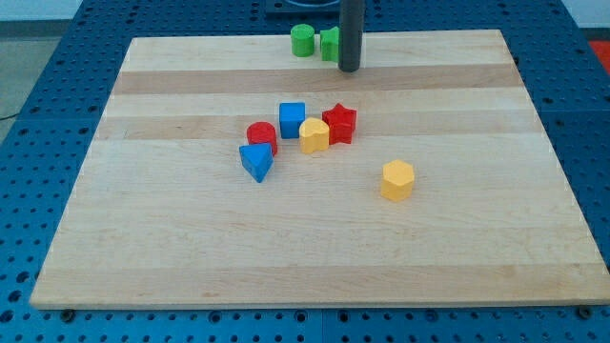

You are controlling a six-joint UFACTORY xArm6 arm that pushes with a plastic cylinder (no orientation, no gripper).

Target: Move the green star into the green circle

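Note:
The green circle (302, 40) is a short green cylinder at the top edge of the wooden board (191, 257). The green star (329, 44) sits just to its right, close to it, partly hidden by my rod. My tip (349, 69) rests on the board touching or just off the star's right side, at the view's top centre.
A cluster sits mid-board: a blue cube (292, 119), a red star (339, 123), a yellow block (314, 135), a red cylinder (261, 136) and a blue triangle (255, 162). A yellow hexagon (397, 179) lies apart to the right.

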